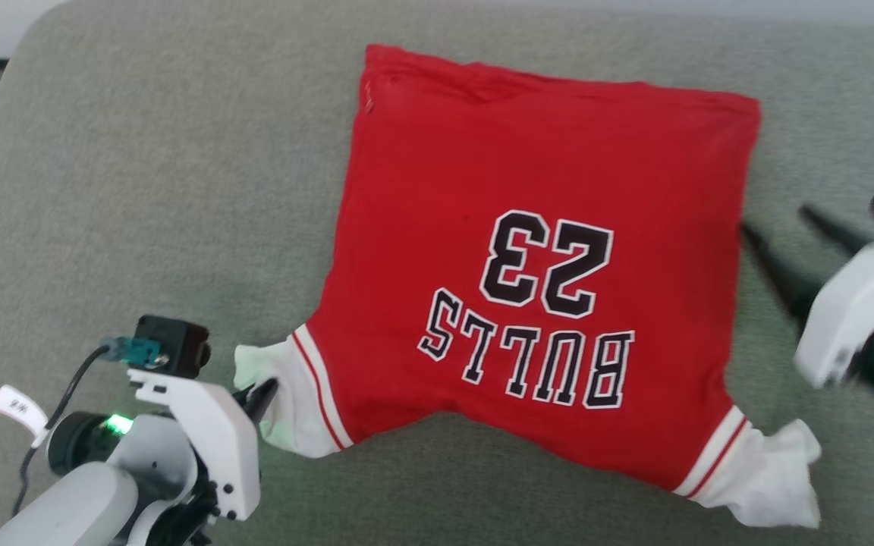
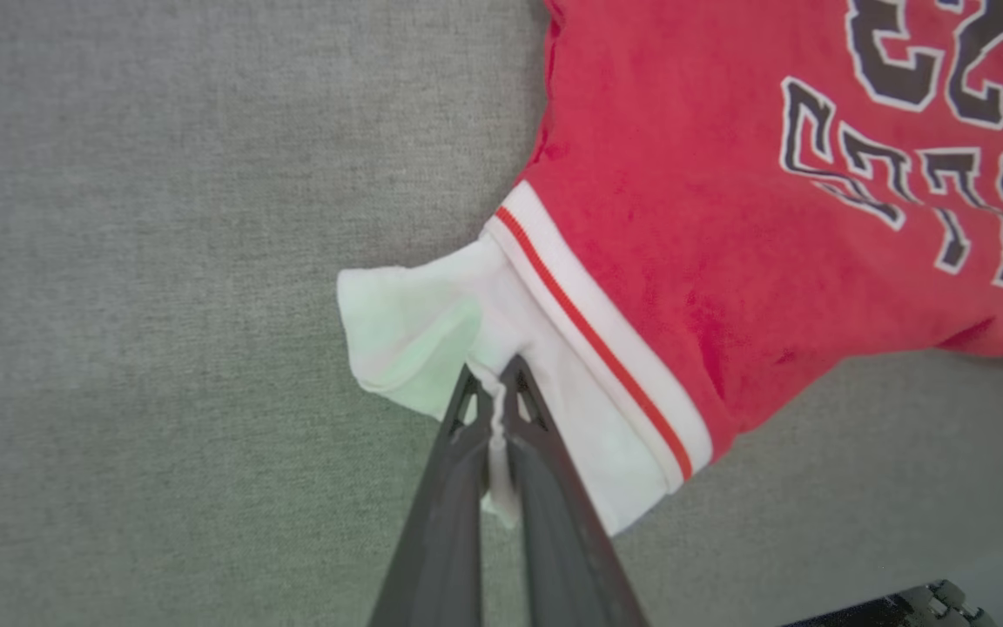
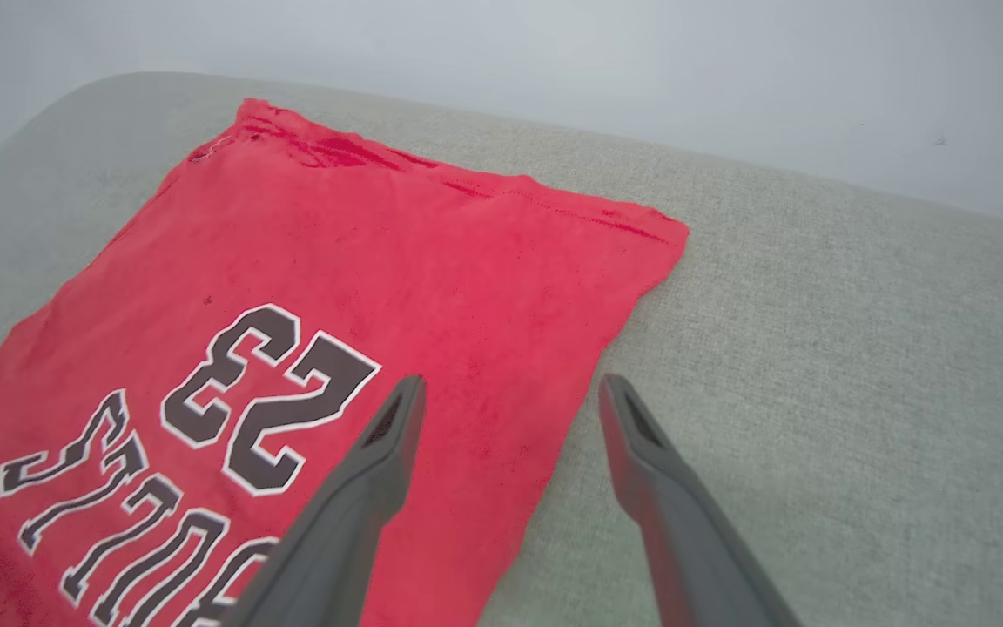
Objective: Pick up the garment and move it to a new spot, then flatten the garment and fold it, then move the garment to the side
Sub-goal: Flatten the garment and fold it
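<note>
Checking in on the garment (image 1: 543, 227): spread mostly flat on a grey fabric surface (image 1: 141, 189), print side up, "23" and "BULLS" reading upside down from the head view.

Left gripper (image 2: 493, 376) pressed together on the white sleeve (image 2: 414, 322), pinching a thin fold of cloth right between the fingertips (image 2: 452, 453). Rest of that sleeve bunched just ahead of the tips and off to their left, red-striped cuff band just to their right, big red body stretching away past that. Faint green tint on the white cloth beside the tips.

Over at the right gripper (image 3: 510, 387): spread wide, not closed on anything, hanging above the garment's side edge. One finger over red cloth, the other over bare grey fabric, edge of the cloth running up between the two. Number print just left of those fingers in the right wrist view. Neither tip touches down.

And the other white sleeve (image 1: 771, 478) crumpled back beside that arm, well behind the open fingertips.
</note>
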Tool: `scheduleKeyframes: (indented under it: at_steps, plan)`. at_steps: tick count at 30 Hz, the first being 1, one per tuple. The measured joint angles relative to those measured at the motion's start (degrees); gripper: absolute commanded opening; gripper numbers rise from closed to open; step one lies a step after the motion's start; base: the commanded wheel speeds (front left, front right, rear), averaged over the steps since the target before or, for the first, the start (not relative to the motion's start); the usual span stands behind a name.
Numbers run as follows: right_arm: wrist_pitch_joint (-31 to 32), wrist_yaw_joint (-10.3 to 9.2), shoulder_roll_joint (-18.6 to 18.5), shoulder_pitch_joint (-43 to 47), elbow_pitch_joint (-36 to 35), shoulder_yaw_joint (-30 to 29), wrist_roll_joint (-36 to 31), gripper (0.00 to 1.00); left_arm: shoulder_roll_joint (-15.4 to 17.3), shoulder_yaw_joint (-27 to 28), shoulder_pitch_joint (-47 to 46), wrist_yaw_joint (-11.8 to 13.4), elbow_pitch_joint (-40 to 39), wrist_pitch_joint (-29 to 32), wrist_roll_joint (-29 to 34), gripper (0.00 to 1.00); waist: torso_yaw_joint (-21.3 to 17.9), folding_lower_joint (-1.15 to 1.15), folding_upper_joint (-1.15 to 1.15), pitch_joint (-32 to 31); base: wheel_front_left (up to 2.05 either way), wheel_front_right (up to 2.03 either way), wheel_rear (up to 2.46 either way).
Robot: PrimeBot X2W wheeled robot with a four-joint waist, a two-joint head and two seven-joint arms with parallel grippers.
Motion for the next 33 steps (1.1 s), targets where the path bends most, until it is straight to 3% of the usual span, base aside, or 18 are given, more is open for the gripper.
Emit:
scheduleKeyframes:
  at_steps: [10,17,23,24,25,26,33]
  plan:
    - [-3.2,-0.02,-2.9,-16.9,22.4,-2.7,-2.1,1.0,-3.4,-1.4,-3.9,-2.7,2.7,-0.3,1.3,0.0,4.2,0.0,0.0,3.7,0.0,0.0,0.0]
    - [0.4,-0.01,-3.9,-28.0,39.1,-3.0,-5.5,1.0,-5.6,-2.1,-6.3,-4.8,5.1,-0.8,1.4,0.0,6.6,0.0,0.0,6.7,0.0,0.0,0.0]
    - [5.7,-0.04,-2.5,-36.8,50.2,-5.0,-6.6,1.0,-7.4,-2.4,-8.4,-6.5,7.2,-1.3,1.5,0.0,8.3,0.0,0.0,8.9,0.0,0.0,0.0]
    - [6.7,-0.09,-2.5,-37.8,51.5,-4.7,-6.6,0.47,-7.7,-2.4,-8.6,-6.8,7.6,-1.5,1.5,0.0,8.5,0.0,0.0,9.1,0.0,0.0,0.0]
    - [7.7,-0.22,-2.6,-38.7,52.5,-3.9,-6.8,0.18,-7.9,-2.5,-8.8,-6.9,8.0,-1.7,1.5,0.0,8.6,0.0,0.0,9.3,0.0,0.0,0.0]
    - [8.5,-0.26,-2.8,-39.3,53.0,-2.5,-7.3,0.0,-8.2,-2.6,-9.0,-7.2,8.4,-1.8,1.5,0.0,8.7,0.0,0.0,9.5,0.0,0.0,0.0]
    - [8.3,-0.08,-3.2,-39.8,52.8,4.0,-6.0,0.0,-8.7,-2.1,-9.3,-8.1,10.5,-3.8,1.4,0.0,7.4,0.0,0.0,9.3,0.0,0.0,0.0]
